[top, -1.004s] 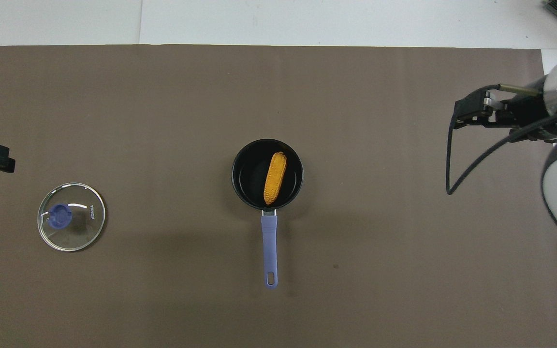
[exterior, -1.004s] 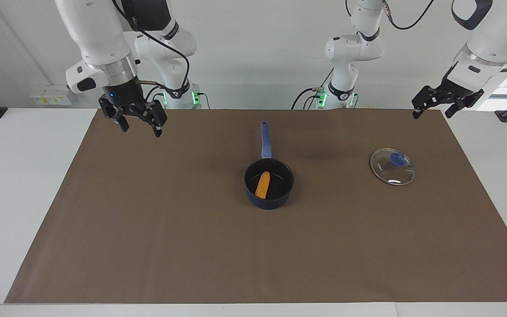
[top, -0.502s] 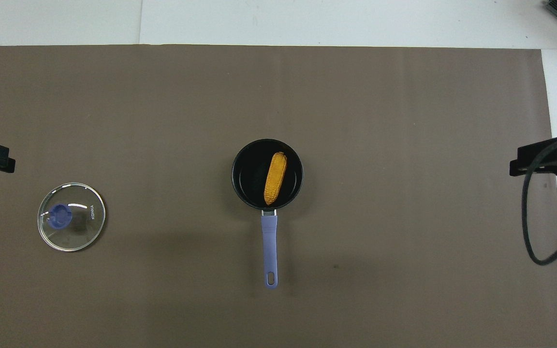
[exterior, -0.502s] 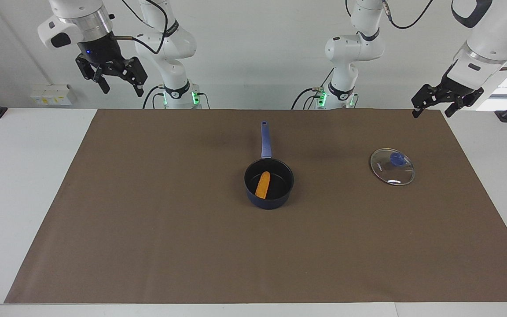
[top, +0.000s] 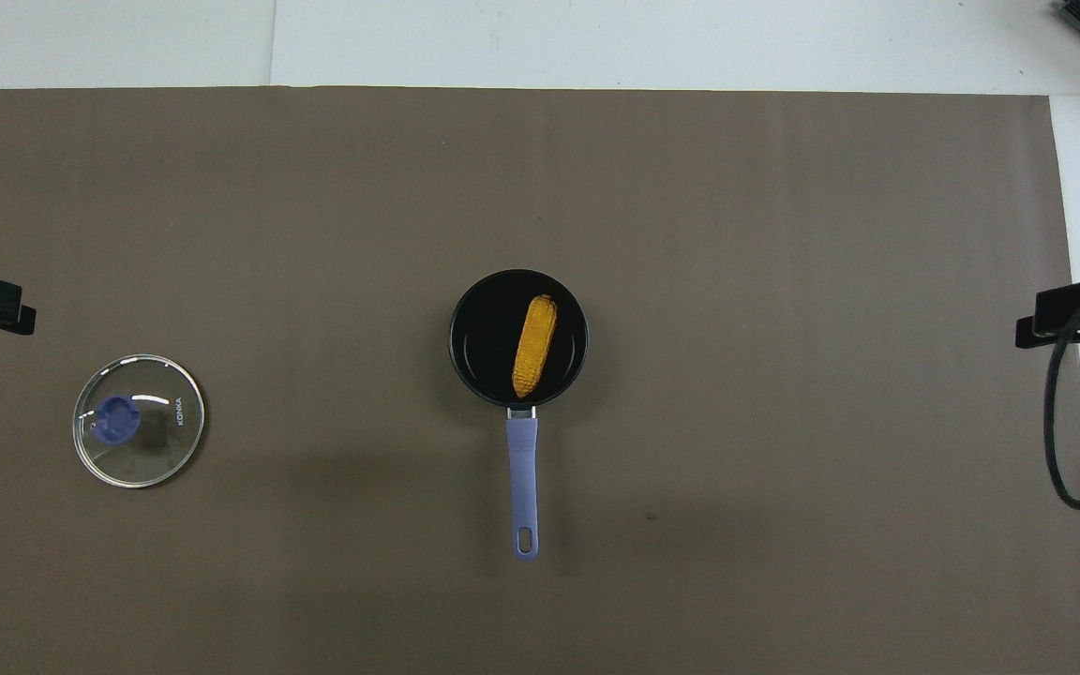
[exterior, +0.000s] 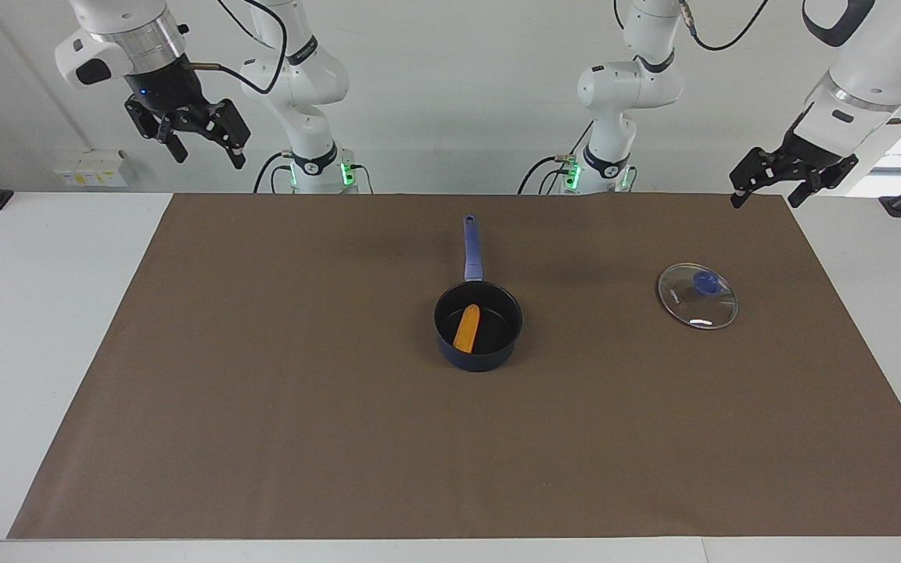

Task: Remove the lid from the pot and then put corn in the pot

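Above table's ends: left gripper (exterior: pixel 761 191), right gripper (exterior: pixel 202 147) raised, jaws released, empty; corn (exterior: pixel 466 327) in pot (exterior: pixel 479 354).

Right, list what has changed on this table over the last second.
The right gripper, open and empty, rose a little from high over the brown mat and pulled back toward its own end of the table. The left gripper barely shifted, open. The yellow-orange corn cob in the navy saucepan and the glass lid stayed put.
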Motion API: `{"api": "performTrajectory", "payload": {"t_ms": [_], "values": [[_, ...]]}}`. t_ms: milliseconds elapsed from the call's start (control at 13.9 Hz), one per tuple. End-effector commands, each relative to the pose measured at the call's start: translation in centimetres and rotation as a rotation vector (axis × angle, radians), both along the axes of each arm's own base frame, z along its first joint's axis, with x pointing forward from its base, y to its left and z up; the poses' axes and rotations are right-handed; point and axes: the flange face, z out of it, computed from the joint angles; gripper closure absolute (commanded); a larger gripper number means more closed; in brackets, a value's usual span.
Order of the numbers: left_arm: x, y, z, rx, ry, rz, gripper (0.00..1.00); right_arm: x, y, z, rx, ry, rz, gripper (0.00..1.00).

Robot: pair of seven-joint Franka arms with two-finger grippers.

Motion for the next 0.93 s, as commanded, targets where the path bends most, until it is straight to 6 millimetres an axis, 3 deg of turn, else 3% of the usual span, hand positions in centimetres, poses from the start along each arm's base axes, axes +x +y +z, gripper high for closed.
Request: {"api": "performTrajectory", "payload": {"t_ms": [0, 861], "values": [[-0.45, -0.30, 0.45, -0.008, -0.006, -0.012, 0.00, -0.53, -0.78, -0.09, -0.002, -0.023, 0.091, 0.00], [-1.02, -0.52, 1.01, -0.013, -0.019, -0.008, 0.00, -0.36, -1.20, -0.85, -0.064, -0.035, 0.077, 0.00]]}}
